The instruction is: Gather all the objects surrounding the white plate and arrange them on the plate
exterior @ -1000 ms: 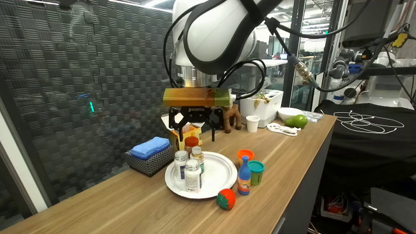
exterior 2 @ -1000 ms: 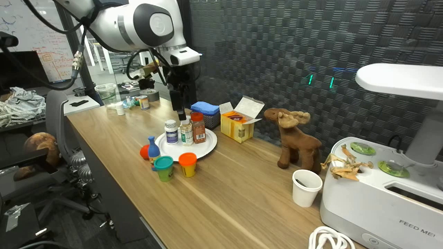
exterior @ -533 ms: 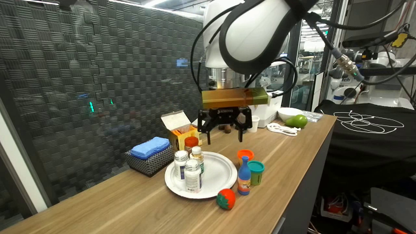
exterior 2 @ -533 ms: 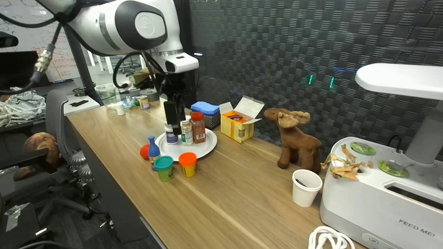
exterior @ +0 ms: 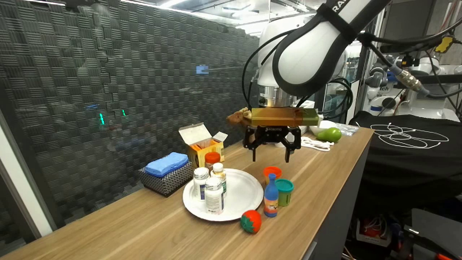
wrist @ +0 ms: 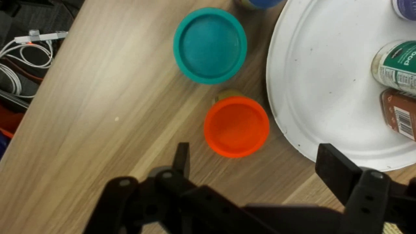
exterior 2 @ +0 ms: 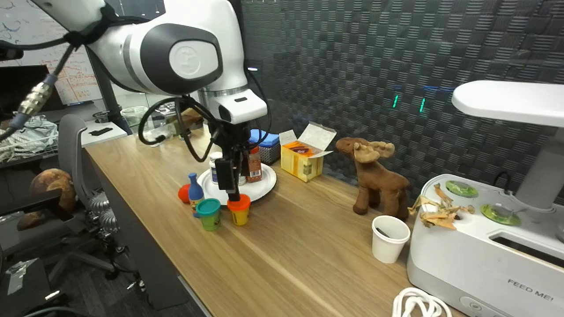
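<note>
Gripper (exterior: 270, 161) spread wide, yellow tub (exterior 2: 240, 217) upright, orange lid (wrist: 236, 126) round and recessed, white plate (wrist: 325, 104) just beside.

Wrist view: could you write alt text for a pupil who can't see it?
An open black gripper shows at the bottom edge, near a round orange-lidded tub on a wood-grain table. Above that tub in the picture is a round teal-lidded tub; at right, a round white plate holds three partly cropped containers.
</note>
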Controlling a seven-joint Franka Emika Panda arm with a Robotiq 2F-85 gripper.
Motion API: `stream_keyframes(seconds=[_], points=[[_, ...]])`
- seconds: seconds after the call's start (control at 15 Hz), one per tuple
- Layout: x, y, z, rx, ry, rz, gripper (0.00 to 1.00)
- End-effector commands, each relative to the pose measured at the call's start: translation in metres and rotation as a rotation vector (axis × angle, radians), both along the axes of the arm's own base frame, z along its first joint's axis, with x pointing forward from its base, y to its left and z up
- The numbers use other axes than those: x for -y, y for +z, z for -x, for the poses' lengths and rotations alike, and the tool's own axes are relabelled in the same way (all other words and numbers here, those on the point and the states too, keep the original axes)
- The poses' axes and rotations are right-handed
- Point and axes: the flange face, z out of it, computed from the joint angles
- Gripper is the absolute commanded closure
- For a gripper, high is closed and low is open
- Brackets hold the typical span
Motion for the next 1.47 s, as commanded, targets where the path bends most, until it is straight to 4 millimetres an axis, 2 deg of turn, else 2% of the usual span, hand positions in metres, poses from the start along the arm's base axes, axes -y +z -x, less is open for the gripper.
stream_keyframes(seconds=[0.0, 0.33, 0.8, 0.87, 0.93, 1.0, 1.07, 1.13, 1.4], points=[[0.006, -0.005, 0.002, 0.013, -0.031, -0.051, 0.00], [0.005, -0.014, 0.003, -0.012, -0.057, -0.101, 0.00], [0.010, -0.035, 0.001, -0.046, -0.087, -0.068, 0.00], [0.009, -0.037, 0.001, -0.049, -0.089, -0.066, 0.04], [0.009, -0.038, 0.000, -0.050, -0.092, -0.065, 0.22], [0.008, -0.038, 0.000, -0.050, -0.094, -0.064, 0.29], [0.007, -0.037, 0.001, -0.048, -0.094, -0.062, 0.29], [0.006, -0.035, 0.001, -0.045, -0.098, -0.056, 0.36], [0.002, -0.016, 0.001, -0.021, -0.134, -0.013, 0.69]])
